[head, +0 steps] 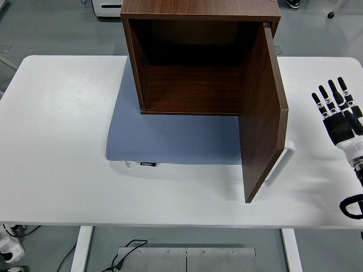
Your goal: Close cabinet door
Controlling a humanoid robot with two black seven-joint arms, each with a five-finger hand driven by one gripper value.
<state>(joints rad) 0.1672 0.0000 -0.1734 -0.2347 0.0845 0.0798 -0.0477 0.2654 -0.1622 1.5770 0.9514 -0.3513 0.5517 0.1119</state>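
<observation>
Standing wide open on its right-side hinge, the cabinet door (262, 113) juts toward the table's near edge from the brown cabinet (198, 56), which sits on a blue mat (170, 139) mid-table (57, 141). The door looks like a stiff, fairly light wood panel that should swing freely — a flat push on its outer face near the white handle (282, 158) would likely serve better than any grip. The right hand (340, 116) hangs well right of the door, fingers extended and empty.
</observation>
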